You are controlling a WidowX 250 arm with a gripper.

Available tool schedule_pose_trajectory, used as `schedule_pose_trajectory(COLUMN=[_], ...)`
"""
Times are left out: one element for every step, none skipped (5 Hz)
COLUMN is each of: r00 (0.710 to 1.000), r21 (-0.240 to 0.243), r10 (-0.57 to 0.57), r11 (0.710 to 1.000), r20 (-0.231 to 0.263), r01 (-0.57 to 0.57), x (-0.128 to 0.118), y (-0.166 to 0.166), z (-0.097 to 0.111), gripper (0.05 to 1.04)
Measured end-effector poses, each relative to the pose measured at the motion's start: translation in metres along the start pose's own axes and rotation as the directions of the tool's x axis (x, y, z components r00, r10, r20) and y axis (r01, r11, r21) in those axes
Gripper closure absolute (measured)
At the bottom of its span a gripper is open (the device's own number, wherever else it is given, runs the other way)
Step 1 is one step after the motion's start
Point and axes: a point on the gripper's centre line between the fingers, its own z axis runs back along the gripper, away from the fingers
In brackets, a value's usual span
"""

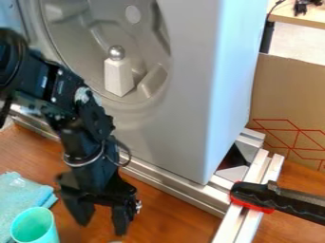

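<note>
The cup [33,228] stood on the wooden worktop [171,216] at the lower left of the view, just in front of the blue cloth [22,194]. The black gripper [101,225] hung near it, on its right in the view, with its fingers [120,220] spread well apart and nothing between them.

If the cup was what the gripper was to take, a sound approach called for lining up over it first, clear of the rim, then lowering with one finger inside and one outside the wall. A light squeeze would have suited it best, since a sideways knock could have tipped it, and a low pass might have snagged the cloth.

The cup appeared upright, its mouth facing up and its long axis roughly vertical; its base was cut off.
</note>
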Motion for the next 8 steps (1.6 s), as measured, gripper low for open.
schedule_pose_trajectory(r00=[0.997, 0.973, 0.929, 0.824, 0.819, 0.818, 0.819, 0.818], r21=[0.017, 0.044, 0.104, 0.142, 0.142, 0.142, 0.142, 0.142], r10=[-0.072, -0.225, -0.352, -0.474, -0.477, -0.477, -0.477, -0.477], r11=[0.997, 0.973, 0.926, 0.834, 0.830, 0.830, 0.830, 0.830], r20=[-0.012, -0.056, -0.118, -0.310, -0.320, -0.320, -0.320, -0.321], r01=[0.072, 0.227, 0.364, 0.533, 0.539, 0.539, 0.539, 0.539], x=[0.021, 0.037, 0.041, 0.027, 0.026, 0.026, 0.026, 0.025], y=[0.011, 0.015, 0.018, 0.022, 0.023, 0.023, 0.023, 0.023], z=[0.018, 0.047, 0.076, 0.095, 0.096, 0.096, 0.096, 0.096], gripper=[0.083, 0.083, 0.083, 0.083, 0.083, 0.083, 0.083, 0.083])
